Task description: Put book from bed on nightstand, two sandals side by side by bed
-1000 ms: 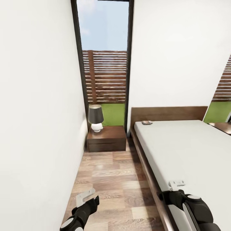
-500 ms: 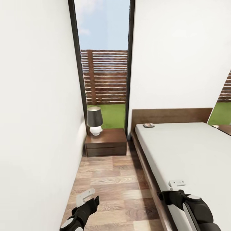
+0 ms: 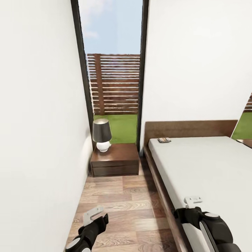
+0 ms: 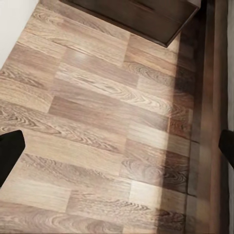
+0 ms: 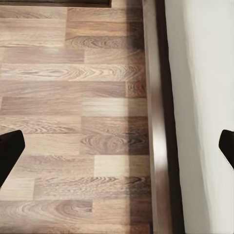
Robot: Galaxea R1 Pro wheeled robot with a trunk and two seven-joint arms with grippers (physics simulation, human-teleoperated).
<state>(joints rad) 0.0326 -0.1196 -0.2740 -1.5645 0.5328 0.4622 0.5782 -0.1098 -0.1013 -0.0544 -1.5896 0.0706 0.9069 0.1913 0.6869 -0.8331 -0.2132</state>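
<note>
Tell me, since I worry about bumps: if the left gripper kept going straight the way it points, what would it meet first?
Most likely the bare wood-plank floor: the left gripper has its fingers spread with nothing between them. The nightstand lies farther along, and the bed frame runs beside that line, though depth is unclear.

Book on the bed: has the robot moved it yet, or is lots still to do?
Nothing is done yet. The book lies on the bed near the headboard. Both hands, left hand and right hand, are open and empty. The nightstand awaits it; sandals come after.
</note>
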